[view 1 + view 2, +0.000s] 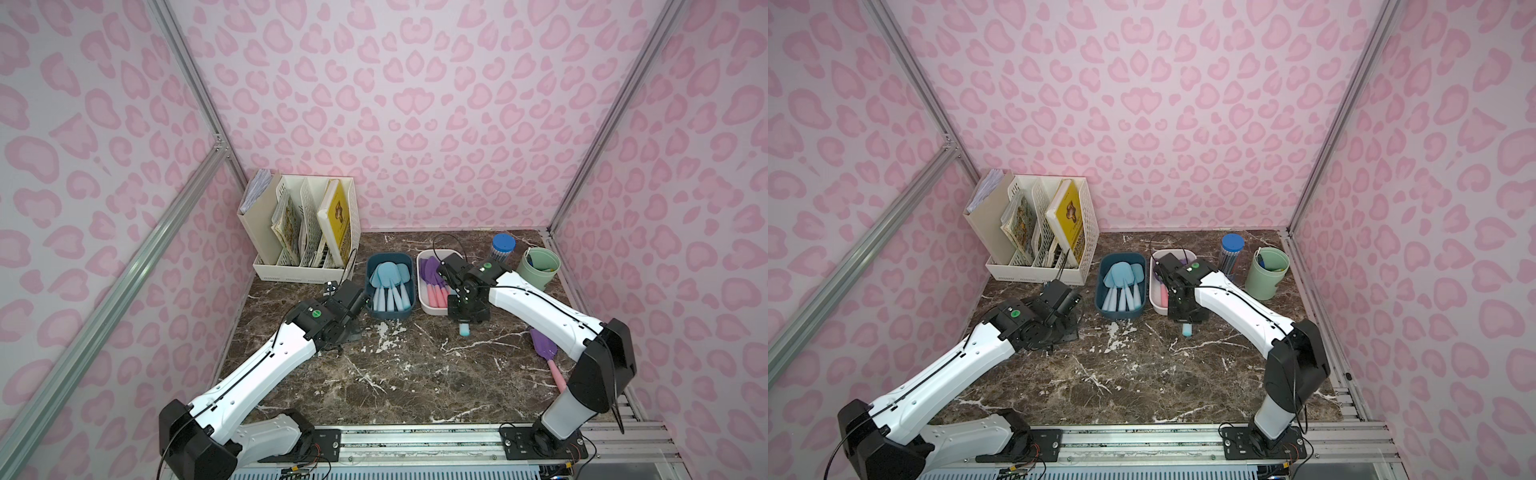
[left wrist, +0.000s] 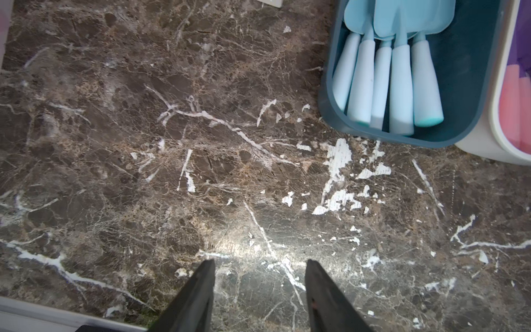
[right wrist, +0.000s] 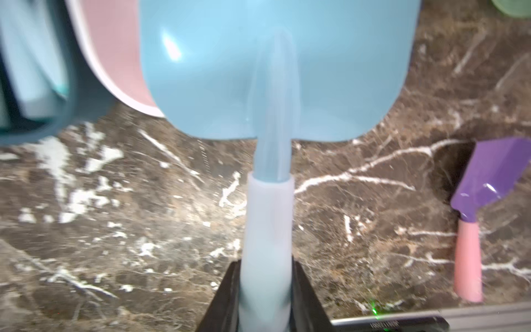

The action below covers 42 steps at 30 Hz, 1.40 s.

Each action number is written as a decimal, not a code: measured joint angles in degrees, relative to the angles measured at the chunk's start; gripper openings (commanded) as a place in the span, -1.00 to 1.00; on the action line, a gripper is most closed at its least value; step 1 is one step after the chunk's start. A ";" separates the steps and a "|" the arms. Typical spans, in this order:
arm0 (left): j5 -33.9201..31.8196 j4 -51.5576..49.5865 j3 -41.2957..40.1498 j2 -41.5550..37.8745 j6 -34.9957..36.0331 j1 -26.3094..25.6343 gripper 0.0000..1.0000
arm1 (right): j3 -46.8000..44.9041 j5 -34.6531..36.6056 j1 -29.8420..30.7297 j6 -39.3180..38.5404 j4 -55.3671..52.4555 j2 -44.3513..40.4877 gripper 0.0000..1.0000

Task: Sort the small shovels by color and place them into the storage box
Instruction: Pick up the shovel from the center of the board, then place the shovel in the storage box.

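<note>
Right fingers [image 3: 305, 290] are clamping a light blue shovel [image 3: 270, 80] by its handle near the white box [image 1: 432, 310], left fingers [image 2: 198, 296] are hanging apart and empty, transfer step is running, and next is likely needing a sideways carry over the dark blue box [image 1: 388, 314].

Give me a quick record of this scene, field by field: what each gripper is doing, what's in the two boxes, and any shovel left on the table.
right gripper: shut on the handle of a light blue plastic toy shovel
left gripper: open, empty, above the dark marble-patterned table
dark blue storage box: light blue shovels only, five handles showing
white storage box: purple-bladed, pink-handled shovels
loose: one purple shovel with a pink handle, on the table, outside both boxes
</note>
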 measured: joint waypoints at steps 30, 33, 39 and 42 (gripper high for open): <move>-0.98 -6.97 -0.72 -7.78 2.95 5.46 0.12 | 56.52 -16.26 4.00 -3.04 4.20 50.86 -0.66; -0.98 -6.93 -0.81 -7.80 2.97 5.55 0.12 | 56.28 -16.44 4.28 -3.04 4.55 50.99 -0.61; -0.98 -6.97 -0.96 -7.87 3.15 5.55 0.12 | 55.54 -16.41 4.26 -2.99 4.59 51.76 -0.48; -0.98 -6.97 -0.96 -7.87 3.32 5.55 0.12 | 55.52 -16.37 4.28 -2.97 4.61 51.80 -0.36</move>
